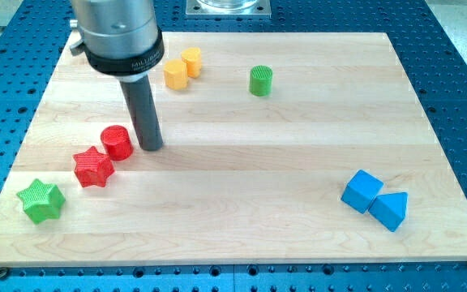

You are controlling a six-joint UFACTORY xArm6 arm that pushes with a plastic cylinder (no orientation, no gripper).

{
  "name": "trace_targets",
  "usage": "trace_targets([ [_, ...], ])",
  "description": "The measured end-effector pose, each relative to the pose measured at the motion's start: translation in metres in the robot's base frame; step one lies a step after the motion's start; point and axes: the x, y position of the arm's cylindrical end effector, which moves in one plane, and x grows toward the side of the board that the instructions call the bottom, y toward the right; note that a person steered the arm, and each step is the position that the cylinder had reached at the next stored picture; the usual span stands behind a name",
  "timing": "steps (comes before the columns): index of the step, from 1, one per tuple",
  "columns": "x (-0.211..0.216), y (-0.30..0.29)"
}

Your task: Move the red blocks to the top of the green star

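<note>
A green star (40, 201) lies at the view's lower left of the wooden board (242, 162). A red star (93, 167) sits up and to the right of it, apart from it. A red cylinder (117, 142) stands just up and right of the red star, close to or touching it. My tip (152, 148) rests on the board right beside the red cylinder, on its right side, with a thin gap or light contact; I cannot tell which.
Two yellow blocks (182, 68) sit together near the view's top, left of centre. A green cylinder (260, 81) stands to their right. A blue cube (361, 191) and a blue triangular block (391, 210) touch at the lower right.
</note>
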Motion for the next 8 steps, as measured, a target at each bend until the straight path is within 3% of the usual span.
trace_targets([
  [2, 0.01, -0.078],
  [4, 0.0, -0.083],
  [5, 0.032, -0.1],
  [6, 0.014, -0.097],
  [7, -0.034, -0.012],
  [8, -0.043, 0.085],
])
